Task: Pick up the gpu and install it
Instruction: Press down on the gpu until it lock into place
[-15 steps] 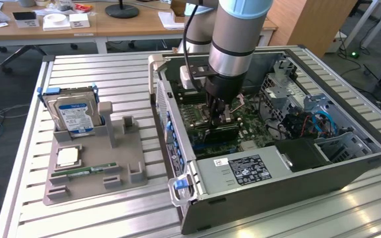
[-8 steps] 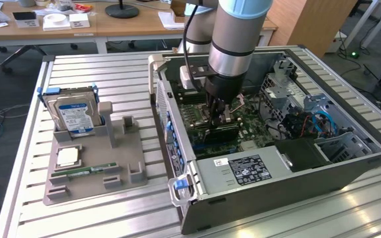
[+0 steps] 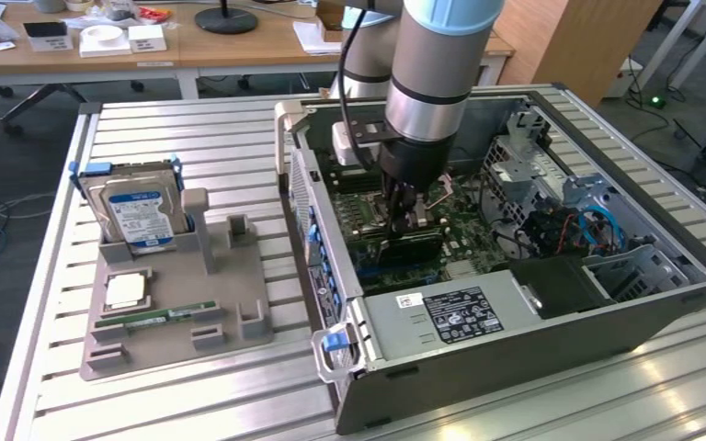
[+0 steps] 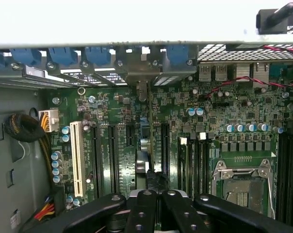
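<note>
Even daylight brightens my tabletop [image 3: 181, 138]; glare whitens the case wall [image 4: 137, 22] above; nearby motherboard [image 4: 224, 126] looks soft.

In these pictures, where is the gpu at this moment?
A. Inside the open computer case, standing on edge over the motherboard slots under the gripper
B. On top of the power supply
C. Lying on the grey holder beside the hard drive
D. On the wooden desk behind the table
A: the gpu stands edge-on over the motherboard slots, just ahead of the gripper, which reaches down into the open computer case.
</note>
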Tool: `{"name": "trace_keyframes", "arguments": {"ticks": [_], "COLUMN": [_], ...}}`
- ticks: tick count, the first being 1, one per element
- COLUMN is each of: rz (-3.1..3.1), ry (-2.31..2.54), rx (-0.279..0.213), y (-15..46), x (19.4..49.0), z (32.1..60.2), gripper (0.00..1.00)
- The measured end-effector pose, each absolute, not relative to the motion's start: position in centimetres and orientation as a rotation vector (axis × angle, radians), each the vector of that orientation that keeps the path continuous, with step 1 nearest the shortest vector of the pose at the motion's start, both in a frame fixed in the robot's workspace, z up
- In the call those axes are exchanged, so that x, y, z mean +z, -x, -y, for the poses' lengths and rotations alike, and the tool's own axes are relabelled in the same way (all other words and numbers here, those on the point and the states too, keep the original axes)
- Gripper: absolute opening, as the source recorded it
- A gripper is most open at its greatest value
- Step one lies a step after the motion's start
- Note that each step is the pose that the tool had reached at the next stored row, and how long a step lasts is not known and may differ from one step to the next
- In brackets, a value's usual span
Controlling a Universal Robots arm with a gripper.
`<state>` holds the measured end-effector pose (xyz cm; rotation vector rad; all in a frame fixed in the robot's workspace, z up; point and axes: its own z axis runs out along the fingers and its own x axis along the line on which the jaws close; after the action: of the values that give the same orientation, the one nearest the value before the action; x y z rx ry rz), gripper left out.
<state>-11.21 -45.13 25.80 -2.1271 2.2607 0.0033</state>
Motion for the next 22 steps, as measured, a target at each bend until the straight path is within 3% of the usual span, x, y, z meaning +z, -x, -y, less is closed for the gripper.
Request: {"name": "trace_keyframes", "arguments": {"ticks": [22], "rz": [-2.263], "ry": [2.129], "rx": [0.002], "y": [11.3], "x": [26.7], "z": [45.1], "gripper": [0.11]}}
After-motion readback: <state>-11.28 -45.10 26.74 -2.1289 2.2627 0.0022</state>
